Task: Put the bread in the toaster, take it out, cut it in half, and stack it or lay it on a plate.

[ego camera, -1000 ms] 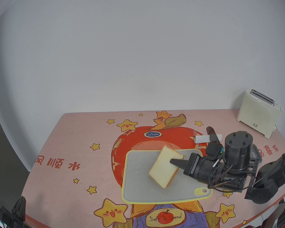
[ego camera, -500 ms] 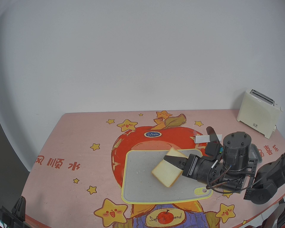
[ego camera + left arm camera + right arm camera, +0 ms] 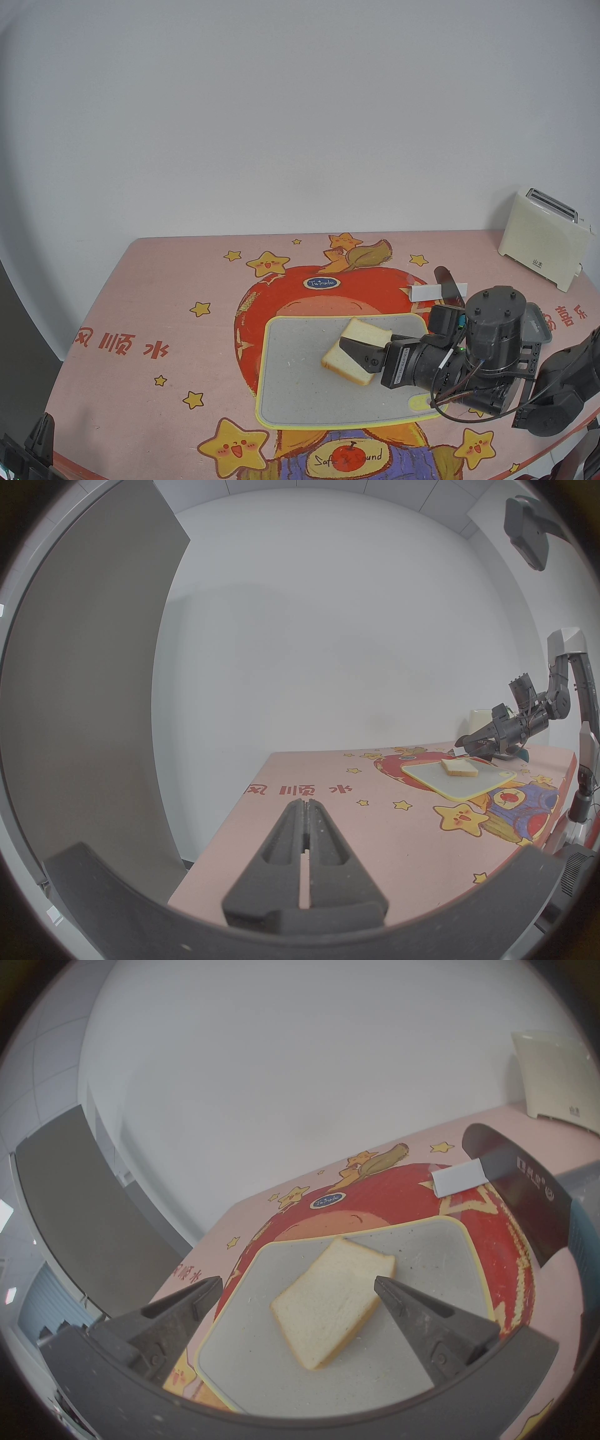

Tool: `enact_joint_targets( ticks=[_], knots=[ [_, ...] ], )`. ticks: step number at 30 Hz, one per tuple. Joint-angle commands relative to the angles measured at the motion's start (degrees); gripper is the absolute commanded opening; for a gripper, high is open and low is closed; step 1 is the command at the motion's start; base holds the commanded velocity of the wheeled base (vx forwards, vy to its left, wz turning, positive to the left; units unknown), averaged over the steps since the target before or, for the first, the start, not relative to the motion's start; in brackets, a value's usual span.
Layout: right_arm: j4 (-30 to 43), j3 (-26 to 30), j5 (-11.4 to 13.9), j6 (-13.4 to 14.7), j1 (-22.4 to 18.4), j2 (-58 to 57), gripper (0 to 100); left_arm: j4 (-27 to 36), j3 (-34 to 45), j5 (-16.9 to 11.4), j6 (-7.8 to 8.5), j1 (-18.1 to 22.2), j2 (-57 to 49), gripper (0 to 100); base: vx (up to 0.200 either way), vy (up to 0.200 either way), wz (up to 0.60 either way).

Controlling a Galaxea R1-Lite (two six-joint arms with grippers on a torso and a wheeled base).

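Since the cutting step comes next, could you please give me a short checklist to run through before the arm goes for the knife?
1. Bread lying flat on the cutting board: ok.
2. Bread well inside the board's edges, with room to cut: not ok, its far corner is right at the board's far edge.
3. Right gripper open, jaws spread either side of the bread and not clamping it: ok.
4. Knife on the table beside the board, on the right arm's side: ok.
5. Knife handle free to grasp: cannot tell, the right arm covers it.
6. Left gripper shut and far from the board: ok.
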Motion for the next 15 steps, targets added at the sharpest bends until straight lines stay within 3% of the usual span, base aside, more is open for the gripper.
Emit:
enact_joint_targets(
  ticks=[1,15],
  knots=[
    [0.11,-0.01,-0.10,-0.61,0.09,-1.30,100,0.00,0.92,0.00,-0.01,0.00,0.03,0,0.000,0.000,0.00],
    [0.20,2.62,-1.15,-3.25,-2.19,-15.80,100,0.00,0.92,0.00,-0.01,0.00,0.03,0,0.000,0.000,0.00]
  ],
)
